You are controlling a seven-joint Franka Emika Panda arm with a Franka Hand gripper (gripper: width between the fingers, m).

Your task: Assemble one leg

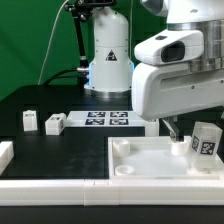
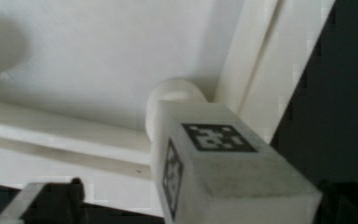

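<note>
Now, from the exterior view's left: a white part (image 1: pixel 5 154) cut off by the frame edge, a small white block (image 1: pixel 30 121) and its twin (image 1: pixel 55 124) on the black table (image 1: pixel 40 145). The marker board (image 1: pixel 105 119) lies behind the big white tray (image 1: pixel 130 168). The gripper (image 1: pixel 178 128) hangs over the tray's right end. Just beside it is the leg (image 1: pixel 205 141), tilted, tag facing the camera, its lower end down at the tray's raised rim.

The leg looks like small, rigid moulded plastic: light, not fragile, with smooth faces that could slip or twist in a skewed pinch. The best hold is probably square across two flat opposite sides, partway up, leaving the rounded end free to seat.

Much is hard to read. In the blurred wrist view one dark finger (image 2: pixel 51 200) shows with pale tray between it and the leg, and the other finger cannot be made out. The jaws stand open and do not clamp the leg. The arm's housing hides part of the tray behind it, and the spot where the leg's end meets the tray is not clear in either view.
</note>
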